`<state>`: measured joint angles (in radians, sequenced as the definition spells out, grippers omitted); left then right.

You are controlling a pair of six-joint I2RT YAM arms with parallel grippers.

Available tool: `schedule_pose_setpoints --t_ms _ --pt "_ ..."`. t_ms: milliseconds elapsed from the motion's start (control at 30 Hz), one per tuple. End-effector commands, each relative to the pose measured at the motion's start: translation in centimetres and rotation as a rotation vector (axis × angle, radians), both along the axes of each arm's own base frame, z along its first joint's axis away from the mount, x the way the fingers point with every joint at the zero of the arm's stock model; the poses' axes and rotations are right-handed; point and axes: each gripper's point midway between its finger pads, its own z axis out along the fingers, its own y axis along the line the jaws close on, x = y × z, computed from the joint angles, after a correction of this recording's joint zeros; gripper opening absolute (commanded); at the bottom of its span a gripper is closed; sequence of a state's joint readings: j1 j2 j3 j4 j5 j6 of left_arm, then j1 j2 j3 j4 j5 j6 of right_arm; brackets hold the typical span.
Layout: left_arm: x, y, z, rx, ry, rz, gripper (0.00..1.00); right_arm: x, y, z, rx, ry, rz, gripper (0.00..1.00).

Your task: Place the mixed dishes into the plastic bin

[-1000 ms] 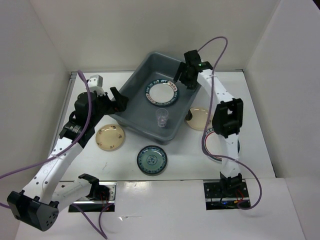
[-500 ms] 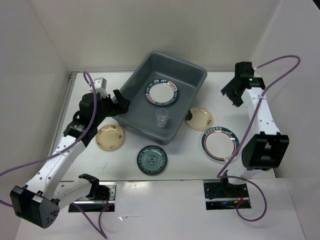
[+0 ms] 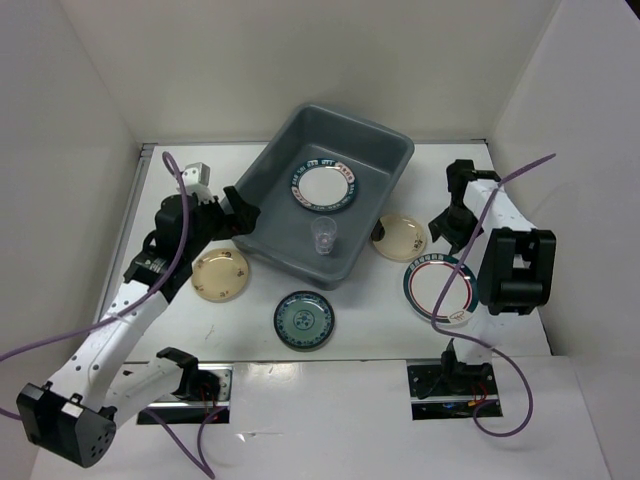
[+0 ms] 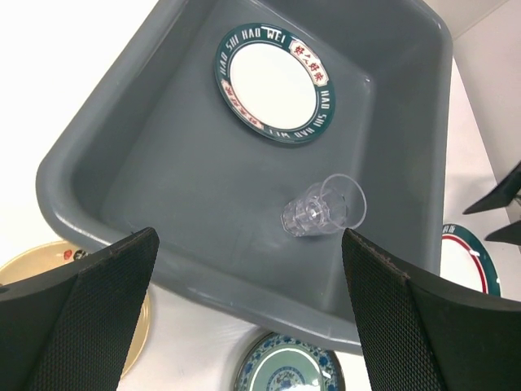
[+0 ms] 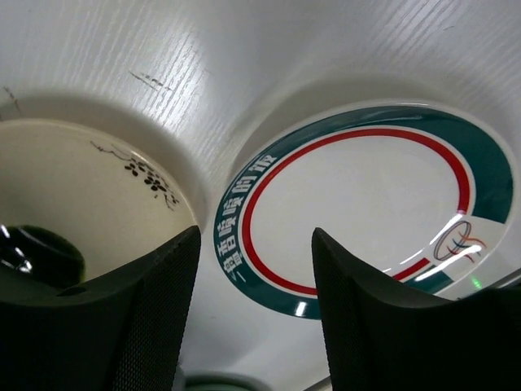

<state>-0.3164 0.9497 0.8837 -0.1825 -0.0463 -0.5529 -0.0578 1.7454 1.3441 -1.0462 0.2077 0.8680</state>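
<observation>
**Inspector:** Grey plastic bin (image 3: 385,165). What were the contents at inspection?

**Operator:** I logged one banded plate (image 3: 325,188) flat on its floor and one clear cup (image 3: 323,238) nearer its front wall.

**Inspector:** And outside it?

**Operator:** Four plates lay on the counter (image 3: 365,325). A beige plate (image 3: 220,274) was left of the bin and a teal plate (image 3: 303,321) in front. A second beige plate (image 3: 399,237) and a second banded plate (image 3: 432,290) lay just beside each other on its right.

**Inspector:** Pincers?

**Operator:** The left pincer (image 4: 248,244) stood spread wide above the bin's near rim, holding nothing. The right pincer (image 5: 254,244) hung low over the second banded plate's rim, jaws apart and empty.
</observation>
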Motion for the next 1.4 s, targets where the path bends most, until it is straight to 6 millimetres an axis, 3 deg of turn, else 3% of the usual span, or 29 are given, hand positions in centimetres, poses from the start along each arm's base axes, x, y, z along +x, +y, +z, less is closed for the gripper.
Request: schedule_pose_setpoints --t_ms 0,267,567,900,1133,1367 --pt "-0.4 0.2 1.3 -0.025 -0.05 0.002 1.0 0.9 0.3 -1.3 0.022 0.0 -0.08 0.61" --pt "-0.9 1.1 0.7 0.004 -0.056 0.032 1.0 3.6 0.1 -2.0 0.019 -0.023 -0.157 0.54" --pt "-0.9 1.9 0.0 0.028 -0.051 0.07 1.0 4.2 -0.6 -3.9 -0.022 0.039 -0.257 0.48" --pt "-0.4 2.1 -0.8 0.043 -0.027 0.087 1.0 2.8 -0.8 -4.6 -0.048 0.121 -0.268 0.46" --pt "0.0 2.0 -1.0 0.044 -0.025 0.087 1.0 4.2 -0.8 -2.5 -0.04 0.053 -0.278 0.43" --pt "0.3 1.9 -1.1 0.043 -0.027 0.087 1.0 1.2 0.3 -5.1 0.005 0.171 -0.286 0.43"
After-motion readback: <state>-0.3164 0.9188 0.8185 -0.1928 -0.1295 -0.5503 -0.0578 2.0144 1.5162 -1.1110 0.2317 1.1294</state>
